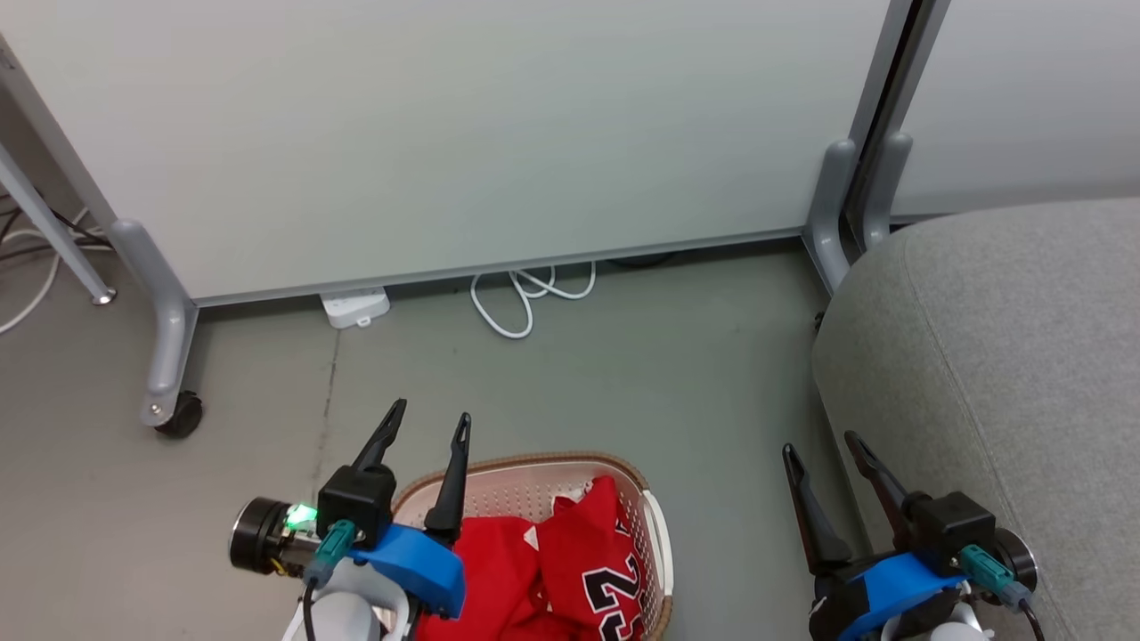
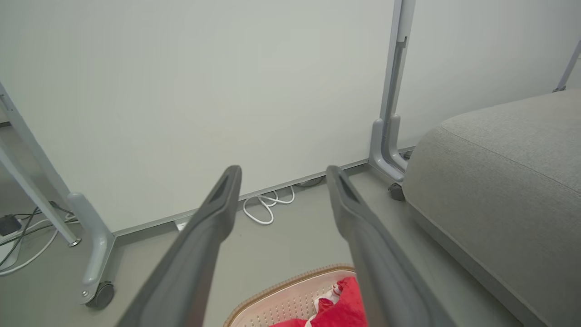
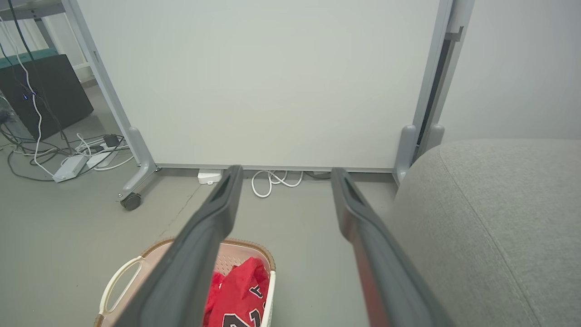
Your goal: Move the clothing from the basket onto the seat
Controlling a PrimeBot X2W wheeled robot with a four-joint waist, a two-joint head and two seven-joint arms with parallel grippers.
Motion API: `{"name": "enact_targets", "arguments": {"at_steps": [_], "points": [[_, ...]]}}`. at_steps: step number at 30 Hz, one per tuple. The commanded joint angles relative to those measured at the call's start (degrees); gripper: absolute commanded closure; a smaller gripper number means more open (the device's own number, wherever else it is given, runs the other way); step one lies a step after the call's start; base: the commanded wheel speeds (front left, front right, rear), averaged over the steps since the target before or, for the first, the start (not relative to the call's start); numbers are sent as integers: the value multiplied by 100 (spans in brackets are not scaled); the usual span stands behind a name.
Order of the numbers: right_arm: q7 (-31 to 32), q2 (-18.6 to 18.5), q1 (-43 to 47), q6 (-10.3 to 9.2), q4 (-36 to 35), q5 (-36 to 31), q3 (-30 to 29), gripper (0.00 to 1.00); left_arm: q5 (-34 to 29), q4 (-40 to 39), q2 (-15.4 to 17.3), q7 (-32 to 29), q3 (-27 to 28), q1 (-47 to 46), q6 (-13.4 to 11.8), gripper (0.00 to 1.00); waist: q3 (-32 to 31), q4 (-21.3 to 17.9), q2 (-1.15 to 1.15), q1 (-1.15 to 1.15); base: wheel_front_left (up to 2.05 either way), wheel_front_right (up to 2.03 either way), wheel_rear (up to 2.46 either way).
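**Nothing grabbed yet, all the red stuff is in the basket**

The clothing [image 1: 570,561] is bunched up in the basket [image 1: 534,467] at the bottom centre of the head view, with the numbered jersey on the right side of the pile. The seat [image 1: 1006,356] takes the right side of the frame, bare, with a strip of floor [image 1: 712,374] between it and the basket. My left gripper [image 1: 431,412] hangs over the basket's left rim, fingers spread and empty. My right gripper [image 1: 819,443] sits at lower right beside the seat's front edge, also spread with nothing in it. I reckon this is the reach-in step: dip the left arm into the pile, pinch a thick fold, lift clear of the rim and swing right. The cable loop [image 1: 525,303], power strip [image 1: 356,307] and caster foot [image 1: 178,414] are well away. The likely snags are fabric catching on the basket wall and my right arm sitting in the path.
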State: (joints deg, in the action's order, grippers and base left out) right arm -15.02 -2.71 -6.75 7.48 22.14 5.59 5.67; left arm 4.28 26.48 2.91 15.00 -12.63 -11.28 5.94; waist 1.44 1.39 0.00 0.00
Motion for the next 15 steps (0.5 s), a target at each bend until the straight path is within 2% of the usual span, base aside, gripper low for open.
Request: {"name": "enact_targets", "arguments": {"at_steps": [1, 13, 15], "points": [[-23, -33, -119, 3, -30, -47, 21, 0, -76, 158, 51, 28, -75, -242, 48, 0, 167, -94, 0, 0, 0, 0, 0], [-23, -30, -607, 3, -192, -3, 123, 0, -287, 1343, 371, 23, -815, -1345, 167, 0, 1162, -634, 0, 0, 0, 0, 0], [-23, -29, -800, 3, -245, 44, 172, 0, -259, 1712, 491, 23, -1172, -1655, 168, 0, 1492, -805, 0, 0, 0, 0, 0]]}}
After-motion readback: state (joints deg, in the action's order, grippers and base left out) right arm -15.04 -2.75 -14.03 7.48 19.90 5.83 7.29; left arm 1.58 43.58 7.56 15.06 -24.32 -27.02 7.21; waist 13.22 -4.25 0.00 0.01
